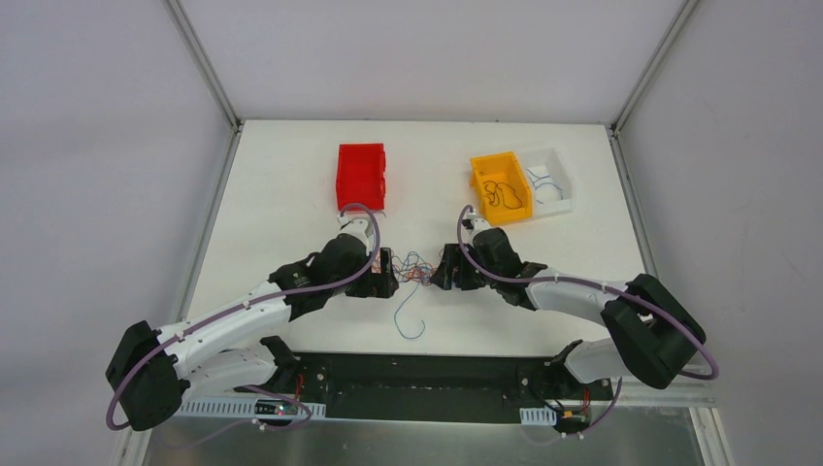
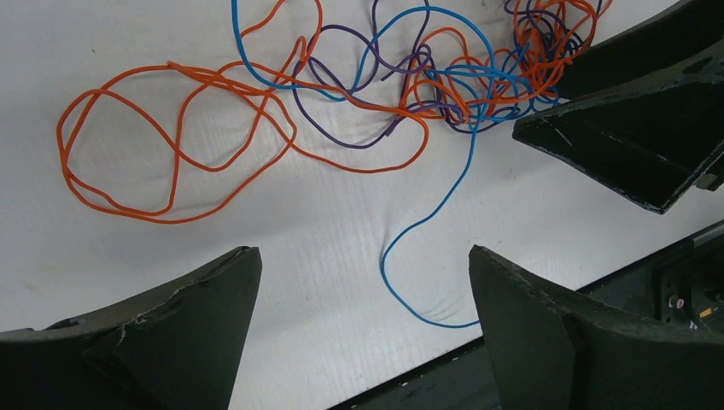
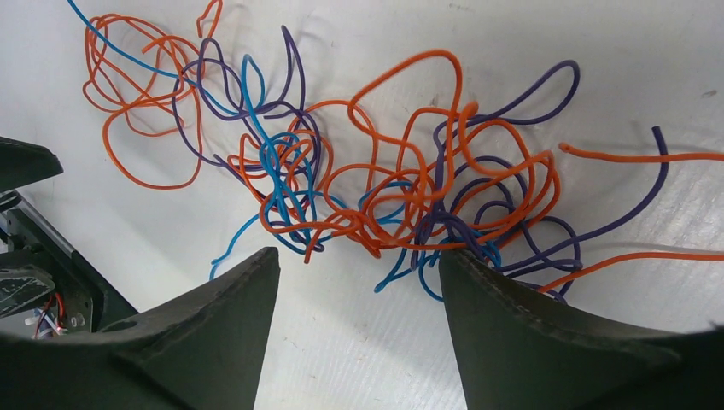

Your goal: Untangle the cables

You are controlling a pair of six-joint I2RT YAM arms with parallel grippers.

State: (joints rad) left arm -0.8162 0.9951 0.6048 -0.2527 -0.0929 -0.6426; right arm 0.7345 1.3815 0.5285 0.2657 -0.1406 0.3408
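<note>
The white counter [image 1: 291, 184] carries everything. The left arm [image 1: 243, 311] and right arm [image 1: 573, 291] reach in toward each other, so the left fingers [image 1: 388, 277] and right fingers [image 1: 444, 272] face tip to tip with only a narrow gap between them. Beyond the left fingers sits a red bin [image 1: 361, 177]. Beyond the right fingers is an orange bin [image 1: 501, 189], with a clear tray [image 1: 561, 184] touching its side away from the left fingers. A dark strand curls in the orange bin, a blue one in the tray.

The cables [image 1: 417, 264] — orange, blue and purple wires — lie on the counter in the gap between the two pairs of fingers. The dense knot [image 3: 410, 213] rests just ahead of the right fingers' tips, its nearest loops brushing one tip. Looser orange loops [image 2: 177, 162] spread out ahead of the left fingers. A single blue tail [image 2: 427, 218] runs out of the knot and curls on the counter toward its front edge.

Both pairs stand spread wide — pinching nothing.
</note>
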